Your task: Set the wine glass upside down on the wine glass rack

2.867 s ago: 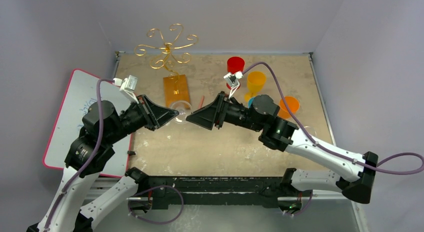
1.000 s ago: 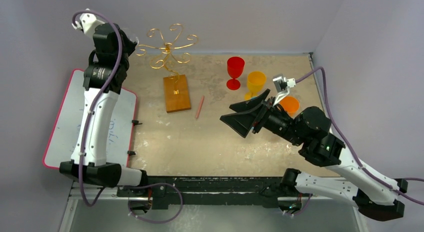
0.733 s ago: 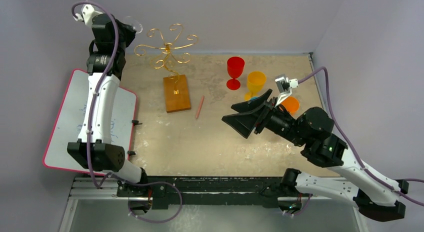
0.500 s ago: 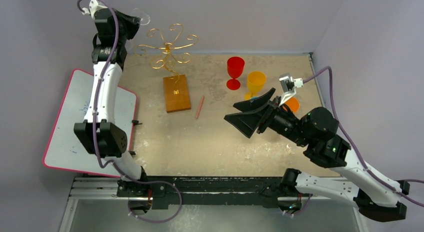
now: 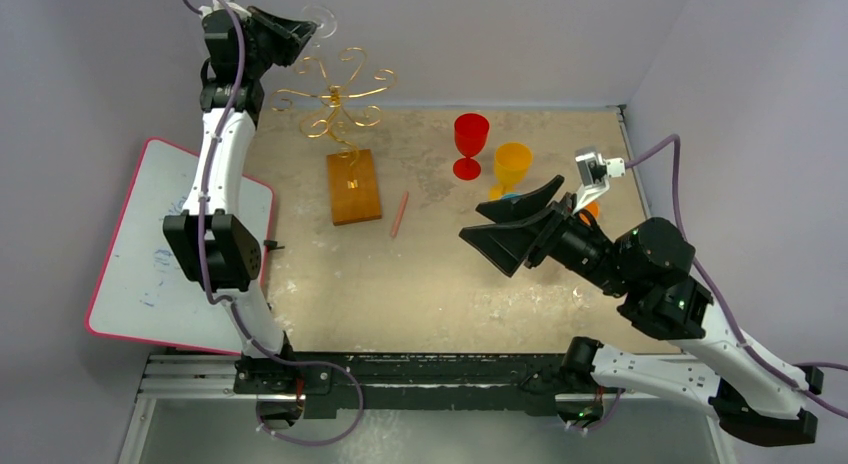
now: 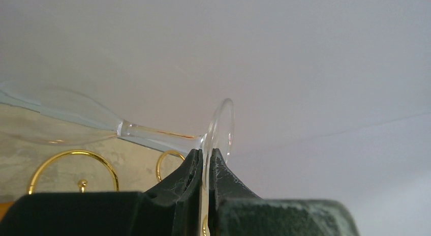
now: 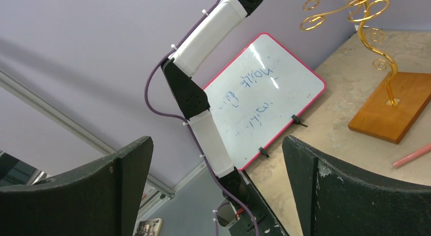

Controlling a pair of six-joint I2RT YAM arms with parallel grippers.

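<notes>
My left gripper (image 5: 303,27) is raised high at the back left, shut on the round foot of a clear wine glass (image 5: 322,22). In the left wrist view the glass (image 6: 152,131) lies sideways, its bowl to the left and its foot pinched between my fingers (image 6: 192,167). The gold wire rack (image 5: 335,96) with scroll arms stands on its orange-brown wooden base (image 5: 353,186), just below and right of the glass. Gold loops (image 6: 71,165) show under the glass. My right gripper (image 5: 497,232) is open and empty over the table's right half. The rack also shows in the right wrist view (image 7: 366,22).
A red goblet (image 5: 470,142), an orange goblet (image 5: 511,166) and an orange cup (image 5: 592,210) stand at the back right. A red pencil (image 5: 400,213) lies right of the wooden base. A pink-edged whiteboard (image 5: 140,254) lies at the table's left.
My left arm has lifted the glass from the table's middle up to the back left and swung it right toward the rack's top. My right arm has drawn back to the right.
</notes>
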